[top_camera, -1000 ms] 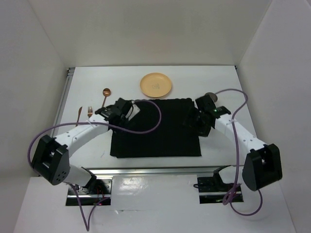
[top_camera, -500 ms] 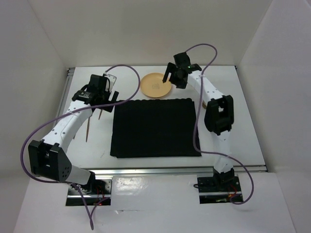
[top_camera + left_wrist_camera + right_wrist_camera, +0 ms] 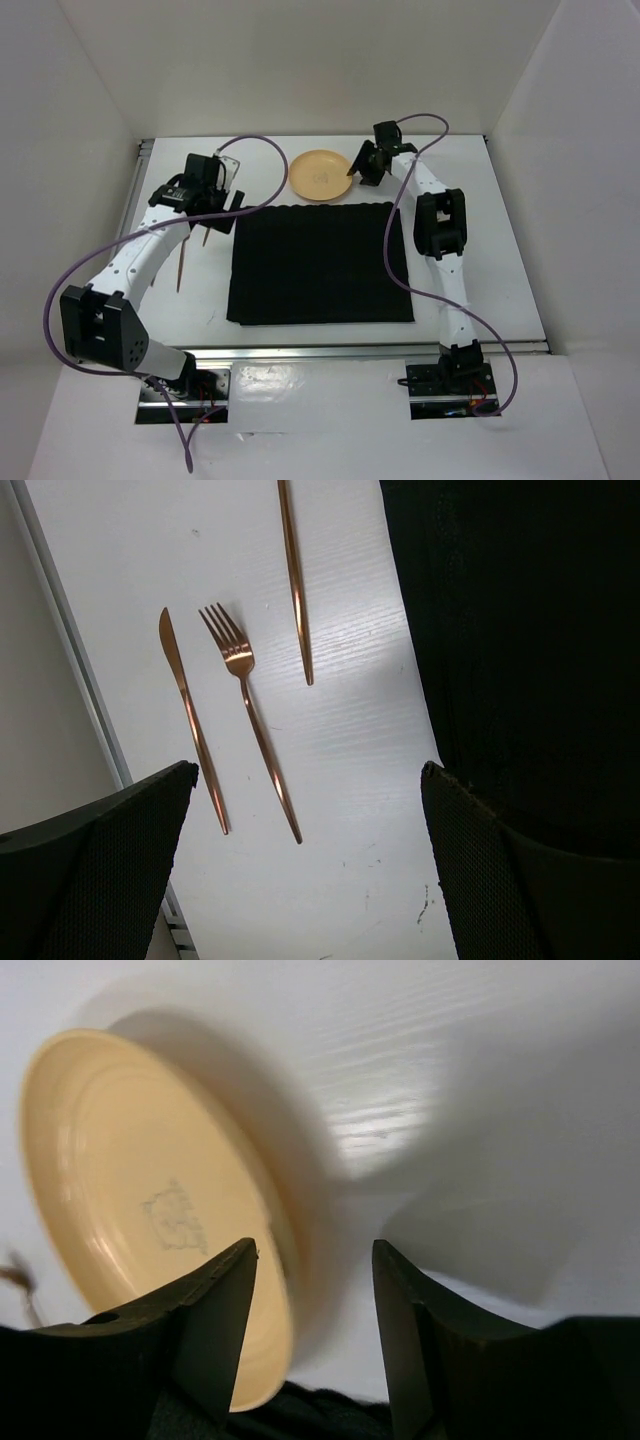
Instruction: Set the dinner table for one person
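Left jaws apart | right jaws apart | dinner table (image 3: 330, 780) beneath both (plate (image 3: 130, 1190) rim between right pair)

- Placemat (image 3: 318, 262) lies flat on the bench (image 3: 480, 250), mid-width, closer to the near edge than to the far edge.
- Plate (image 3: 319, 175) sits on the bench just behind the placemat's far edge.
- Knife (image 3: 190, 725), fork (image 3: 250, 720) and spoon (image 3: 295, 590) lie side by side on the bench left of the placemat, none touching.
- The knife is nearest the left edge, the fork is next, and the spoon is nearest the placemat and set further back.
- Left tool (image 3: 207, 186) is above the cutlery, toward the far-left corner.
- Right tool (image 3: 362, 166) is at the plate's right rim, near the far edge.
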`<state>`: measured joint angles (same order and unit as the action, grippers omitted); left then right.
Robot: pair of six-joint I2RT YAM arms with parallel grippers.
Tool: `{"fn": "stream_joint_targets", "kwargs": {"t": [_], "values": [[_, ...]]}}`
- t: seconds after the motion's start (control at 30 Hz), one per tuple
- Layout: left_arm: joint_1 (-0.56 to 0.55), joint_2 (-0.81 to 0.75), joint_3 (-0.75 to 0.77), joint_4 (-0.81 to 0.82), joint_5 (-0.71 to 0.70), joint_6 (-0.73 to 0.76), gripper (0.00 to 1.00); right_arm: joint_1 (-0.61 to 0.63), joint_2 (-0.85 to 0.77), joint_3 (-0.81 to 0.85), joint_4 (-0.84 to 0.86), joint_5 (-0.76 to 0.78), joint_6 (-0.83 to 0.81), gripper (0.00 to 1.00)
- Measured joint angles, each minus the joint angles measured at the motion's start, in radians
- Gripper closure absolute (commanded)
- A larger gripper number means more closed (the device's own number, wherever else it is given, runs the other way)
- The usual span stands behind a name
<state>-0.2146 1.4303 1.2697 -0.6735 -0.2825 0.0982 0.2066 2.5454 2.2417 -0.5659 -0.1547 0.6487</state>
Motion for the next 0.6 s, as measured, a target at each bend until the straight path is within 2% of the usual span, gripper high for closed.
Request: {"fn": "stream_joint_targets", "kwargs": {"t": [0.03,0.07,0.13,0.2,0.27,0.3,0.4,0.6], "values": [[0.003,0.004,0.0,0.0,0.0,0.0,0.0,0.002,0.011,0.002,0.009,-0.008,0.007,0.42],[0.008,0.008,0.0,0.0,0.0,0.0,0.0,0.004,0.018,0.003,0.032,-0.029,0.015,0.47],[0.014,0.018,0.0,0.0,-0.001,0.0,0.0,0.01,0.024,0.003,0.047,-0.042,0.021,0.47],[0.017,0.024,0.0,0.0,-0.002,0.0,0.0,0.014,0.028,-0.002,0.068,-0.053,0.027,0.53],[0.02,0.025,0.0,0.0,-0.003,0.0,0.0,0.016,0.028,-0.014,0.087,-0.064,0.032,0.66],[0.023,0.025,0.0,0.0,-0.005,0.0,0.0,0.018,0.028,-0.021,0.095,-0.068,0.037,0.82],[0.027,0.025,0.0,0.0,-0.01,0.0,0.0,0.022,0.031,-0.034,0.098,-0.079,0.043,1.0],[0.062,0.025,0.0,0.001,-0.008,-0.001,0.0,0.029,0.013,-0.065,0.111,-0.092,0.048,1.0]]}}
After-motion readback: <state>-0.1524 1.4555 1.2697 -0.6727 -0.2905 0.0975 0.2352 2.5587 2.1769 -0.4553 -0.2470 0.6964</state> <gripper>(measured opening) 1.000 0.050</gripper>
